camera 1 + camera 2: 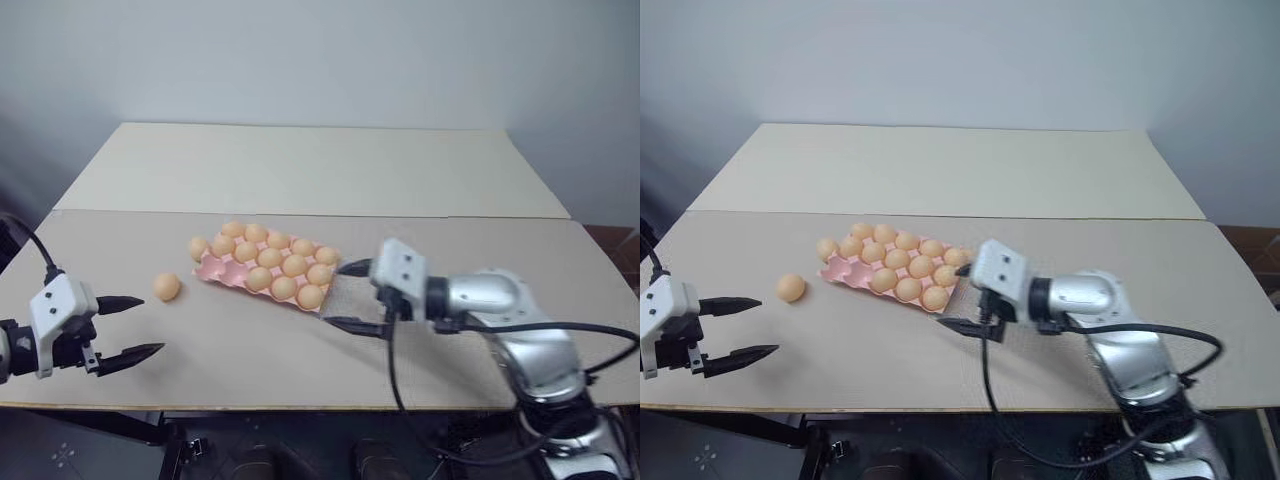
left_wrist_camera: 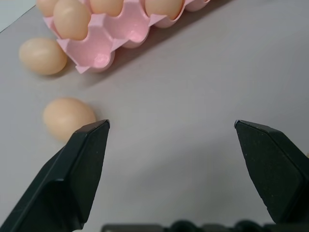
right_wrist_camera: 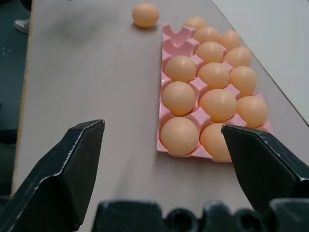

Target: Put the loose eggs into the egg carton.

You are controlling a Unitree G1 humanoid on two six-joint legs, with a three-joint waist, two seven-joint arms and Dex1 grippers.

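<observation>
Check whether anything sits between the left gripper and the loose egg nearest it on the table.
Nothing visible does. The left gripper is open, with bare table between it and the loose egg. The egg carton lies beyond that egg.

The egg carton [image 1: 262,268] lies near the middle of the counter [image 1: 300,170], nearly all its cups holding eggs, with two front-left cups empty. One loose egg [image 1: 198,248] sits just beside the carton's left end, and another [image 1: 166,287] lies further left and nearer the front, apart from it.
</observation>
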